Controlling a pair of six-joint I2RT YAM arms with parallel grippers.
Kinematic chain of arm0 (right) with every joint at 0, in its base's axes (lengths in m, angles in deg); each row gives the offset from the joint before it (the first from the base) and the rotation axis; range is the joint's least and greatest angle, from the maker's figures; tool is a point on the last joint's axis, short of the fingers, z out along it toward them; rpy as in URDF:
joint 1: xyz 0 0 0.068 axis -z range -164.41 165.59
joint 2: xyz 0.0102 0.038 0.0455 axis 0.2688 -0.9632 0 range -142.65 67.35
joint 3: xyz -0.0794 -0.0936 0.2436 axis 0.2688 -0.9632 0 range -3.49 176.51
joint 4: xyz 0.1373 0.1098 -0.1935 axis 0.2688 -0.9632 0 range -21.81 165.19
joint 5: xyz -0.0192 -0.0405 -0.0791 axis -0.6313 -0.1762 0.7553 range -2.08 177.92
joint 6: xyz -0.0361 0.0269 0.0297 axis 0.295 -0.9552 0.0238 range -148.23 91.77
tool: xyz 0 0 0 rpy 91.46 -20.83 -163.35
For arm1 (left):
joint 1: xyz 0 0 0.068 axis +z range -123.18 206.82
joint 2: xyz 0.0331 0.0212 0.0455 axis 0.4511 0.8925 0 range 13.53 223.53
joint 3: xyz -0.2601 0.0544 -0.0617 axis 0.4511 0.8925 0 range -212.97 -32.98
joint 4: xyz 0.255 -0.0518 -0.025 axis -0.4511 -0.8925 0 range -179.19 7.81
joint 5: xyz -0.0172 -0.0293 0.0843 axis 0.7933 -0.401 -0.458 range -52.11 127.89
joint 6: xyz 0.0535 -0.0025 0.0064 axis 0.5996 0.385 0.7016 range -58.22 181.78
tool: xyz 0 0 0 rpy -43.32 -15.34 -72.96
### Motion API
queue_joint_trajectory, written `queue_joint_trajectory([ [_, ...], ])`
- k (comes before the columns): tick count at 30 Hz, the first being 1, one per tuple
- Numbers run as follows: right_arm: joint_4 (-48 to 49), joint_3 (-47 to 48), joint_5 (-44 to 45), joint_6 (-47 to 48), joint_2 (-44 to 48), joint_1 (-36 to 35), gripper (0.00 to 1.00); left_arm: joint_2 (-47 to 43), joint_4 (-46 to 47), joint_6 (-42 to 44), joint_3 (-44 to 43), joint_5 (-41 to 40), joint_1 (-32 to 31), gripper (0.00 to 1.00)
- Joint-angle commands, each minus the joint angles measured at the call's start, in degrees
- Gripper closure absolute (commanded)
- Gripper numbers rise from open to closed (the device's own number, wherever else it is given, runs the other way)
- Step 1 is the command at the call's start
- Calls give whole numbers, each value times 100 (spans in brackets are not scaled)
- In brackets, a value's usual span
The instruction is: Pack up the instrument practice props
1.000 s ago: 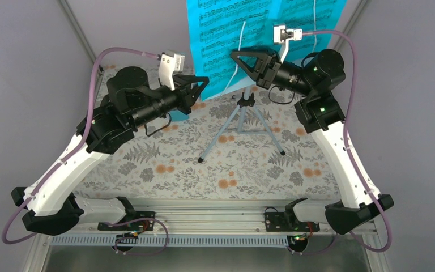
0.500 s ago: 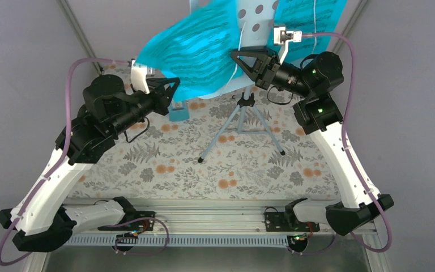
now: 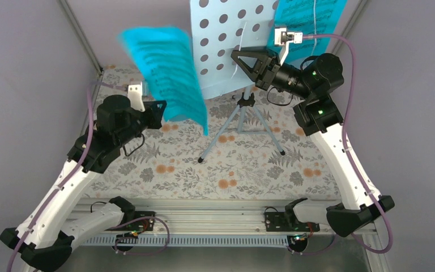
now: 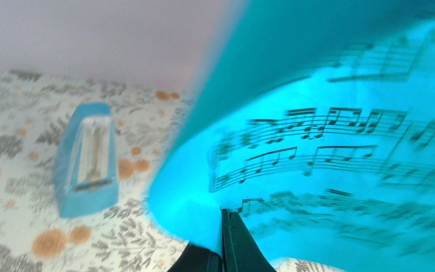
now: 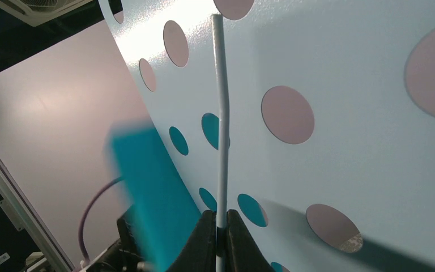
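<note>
The light blue music stand's perforated desk [image 3: 226, 39] stands at the back on its tripod [image 3: 242, 122]. My left gripper [image 3: 160, 109] is shut on the lower edge of a teal sheet-music page [image 3: 167, 71], which hangs blurred in the air left of the stand. In the left wrist view the page [image 4: 328, 141] fills the right side above the shut gripper [image 4: 225, 214], and the small blue metronome [image 4: 88, 158] stands on the cloth to the left. My right gripper [image 3: 239, 56] [image 5: 221, 218] is shut on the stand's thin white page-holder wire [image 5: 221, 130]. A second teal page [image 3: 308, 20] stays on the desk's right.
A floral cloth [image 3: 243, 170] covers the table. Grey walls close in on the left, back and right, with a metal post [image 3: 79, 28] at the back-left corner. The arms' mounting rail [image 3: 215, 218] runs along the near edge. Purple cables loop from both wrists.
My left arm has pulled the teal page off the desk, leftward and back toward its base, baring the desk's holes. The right arm has stayed still on the wire.
</note>
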Motion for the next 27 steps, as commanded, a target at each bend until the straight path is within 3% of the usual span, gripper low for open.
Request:
queue_joint_trajectory([
  [1, -149, -126, 136, 145, 45, -23, 96, -430, 290, -448, 833, 127, 199, 98],
  [11, -49, -265, 142, 116, 101, -23, 96, -479, 1355, -1018, 3382, 710, 663, 98],
  [27, -88, -352, 227, 205, 104, -23, 96, 531, 1531, -564, 4009, 1123, 1036, 98],
])
